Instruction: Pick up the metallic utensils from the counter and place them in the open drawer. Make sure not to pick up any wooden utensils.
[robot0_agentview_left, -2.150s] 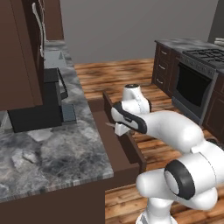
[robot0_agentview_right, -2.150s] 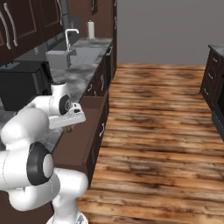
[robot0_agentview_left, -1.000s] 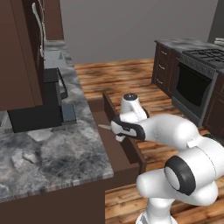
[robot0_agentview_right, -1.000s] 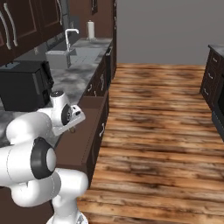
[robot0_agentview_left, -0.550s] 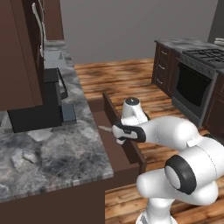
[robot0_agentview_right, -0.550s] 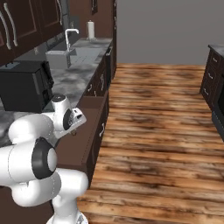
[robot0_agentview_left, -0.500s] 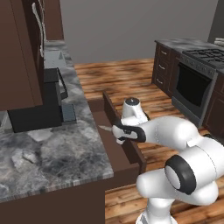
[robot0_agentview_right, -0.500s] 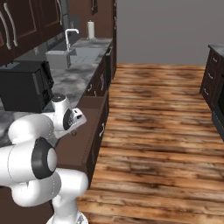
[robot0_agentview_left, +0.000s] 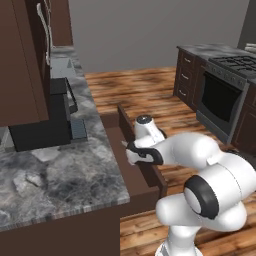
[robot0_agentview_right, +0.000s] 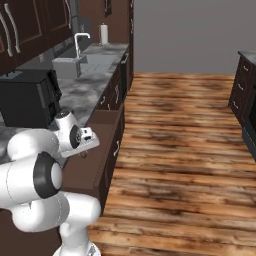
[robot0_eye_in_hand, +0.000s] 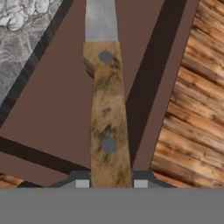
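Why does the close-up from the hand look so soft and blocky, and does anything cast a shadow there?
Hand view: the knife held in the jaws is blurred and pixelated, its rivets smeared; a dark shadow band runs beside it across the open drawer. Both base views: flat, even rendered light, no glare on the counter.

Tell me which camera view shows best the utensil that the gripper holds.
The hand view: the utensil lies between the gripper's fingertips, with a riveted wooden handle and a grey metal blade, over the open drawer. In the left base view it is a thin sliver; in the right base view I cannot make it out.
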